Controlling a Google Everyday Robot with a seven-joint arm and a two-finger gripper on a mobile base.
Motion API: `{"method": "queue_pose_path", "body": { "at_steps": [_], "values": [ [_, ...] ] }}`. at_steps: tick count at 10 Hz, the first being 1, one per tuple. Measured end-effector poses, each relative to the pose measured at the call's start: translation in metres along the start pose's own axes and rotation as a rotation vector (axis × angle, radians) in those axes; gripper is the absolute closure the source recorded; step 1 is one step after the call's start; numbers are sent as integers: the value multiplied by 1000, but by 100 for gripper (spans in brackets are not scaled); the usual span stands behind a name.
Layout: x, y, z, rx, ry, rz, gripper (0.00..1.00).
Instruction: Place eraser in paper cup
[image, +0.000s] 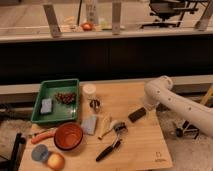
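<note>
Gripper (146, 107) at the tip of a smooth white tubular arm (170, 100), lowered over the right side of a pale wooden desk (145, 147), just beside the upper right end of the eraser (136, 114). Whether the gripper is apart, together or clamped on anything cannot be told from this view. The eraser lies flat on the desk at a slant, well apart from the paper cup (89, 91), which stands upright near the back of the desk, left of centre.

Likely risks: the eraser is low and rounded, so a grasp coming in off-centre or across its slant could nudge or spin it away instead of lifting it. The cup looks light and thin-walled with a narrow mouth, so a bump from the arm, or a release off to one side, could tip it or bounce the eraser off the rim. A small shiny metal object (94, 104) stands just in front of the cup and could be knocked on the way in.

The eraser is a dark, matte block with soft corners. The cup is a cream-white cylinder. Nearer the front lies a long black-handled utensil (108, 150), then a glossy orange bowl (68, 136). At far left, a green tray (55, 83) with raised walls holds a grey-blue sponge (46, 105).
</note>
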Motion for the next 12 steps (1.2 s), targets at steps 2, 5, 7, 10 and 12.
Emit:
{"method": "queue_pose_path", "body": {
  "at_steps": [2, 5, 7, 10, 12],
  "values": [
    [-1, -2, 4, -5, -1, -4, 20],
    [0, -1, 11, -15, 0, -16, 20],
    [-6, 0, 10, -20, -1, -43, 20],
    [-22, 1, 18, -45, -10, -94, 20],
    [-26, 5, 26, -64, -17, -110, 20]
  ]
}}
